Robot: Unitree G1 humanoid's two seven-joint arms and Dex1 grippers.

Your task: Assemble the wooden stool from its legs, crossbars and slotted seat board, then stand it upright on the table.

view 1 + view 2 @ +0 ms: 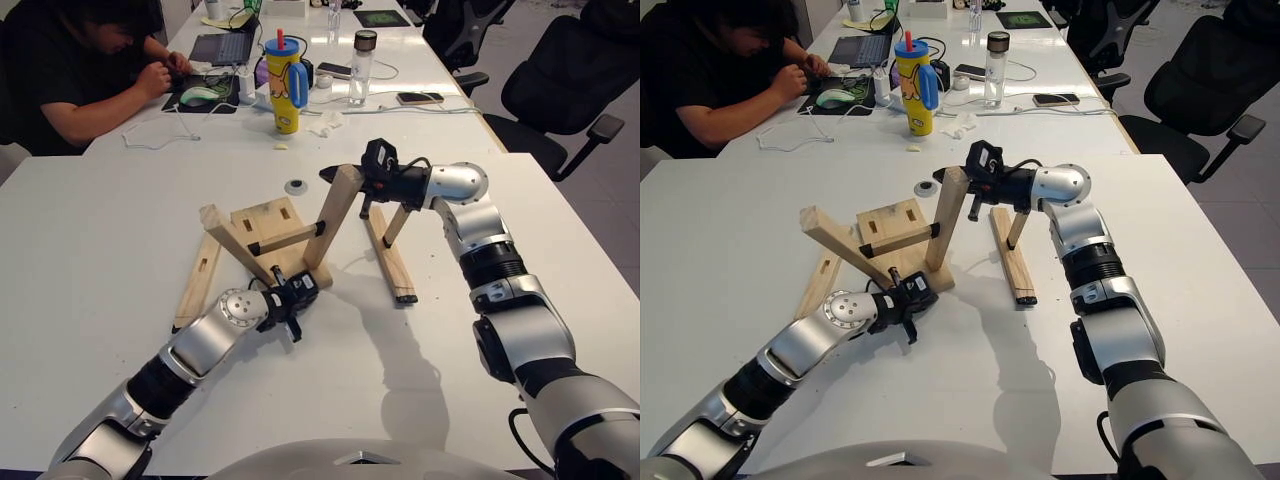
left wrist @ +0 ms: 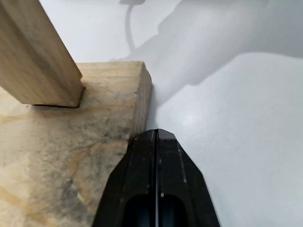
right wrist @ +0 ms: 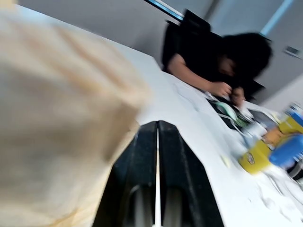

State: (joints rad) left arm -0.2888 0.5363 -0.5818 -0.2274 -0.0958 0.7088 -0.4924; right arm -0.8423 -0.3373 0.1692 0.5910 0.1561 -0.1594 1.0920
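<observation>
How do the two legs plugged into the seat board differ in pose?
The left leg leans steeply outward; the right leg stands closer to upright. The left leg's top is free; the right leg's top lies against the shut jaws of the right gripper. Both are pale wood, seated in the seat board, joined by one crossbar.

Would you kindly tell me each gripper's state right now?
Left gripper: closed, empty, by the seat board.
Right gripper: closed, empty, beside a leg.

The seat board (image 2: 57, 156) and its leg (image 2: 33, 52) are bare, pale wood, rough-grained and matt. My left end effector (image 2: 156, 135) is smooth black plastic with a slight sheen. The table (image 2: 236, 118) is smooth, white, faintly glossy.
</observation>
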